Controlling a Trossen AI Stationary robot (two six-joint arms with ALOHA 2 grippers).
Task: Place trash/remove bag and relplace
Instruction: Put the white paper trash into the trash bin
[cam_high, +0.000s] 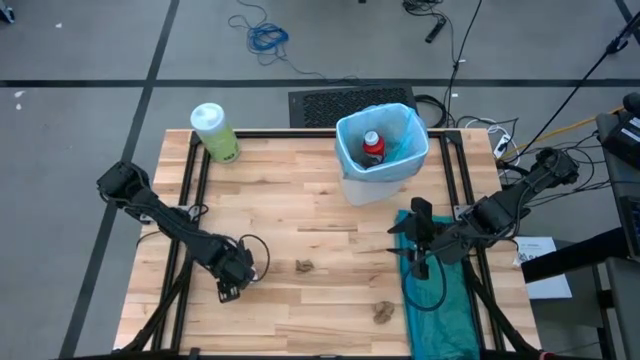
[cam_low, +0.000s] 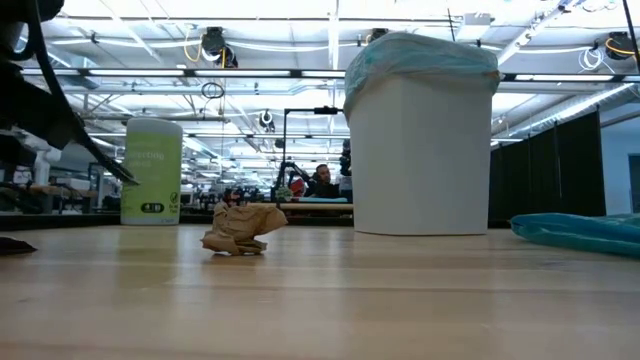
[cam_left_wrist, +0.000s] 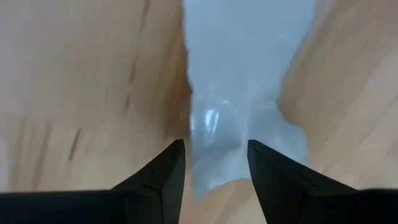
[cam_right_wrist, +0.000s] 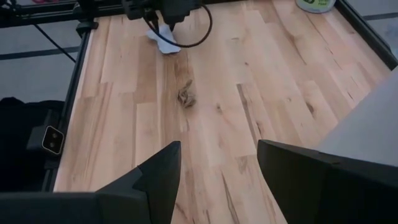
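Left wrist view shows the left gripper (cam_left_wrist: 213, 158) with fingers apart over a thin pale scrap (cam_left_wrist: 239, 112) lying near-left on the table (cam_high: 300, 200), likely feather-light and limp, best pinched at a raised edge.

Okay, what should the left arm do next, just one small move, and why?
Probably lower the left gripper and close on the pale scrap. Its fingers stand open either side of the scrap lying on the table, and nothing is held yet. The lined wastebasket waits across the table.
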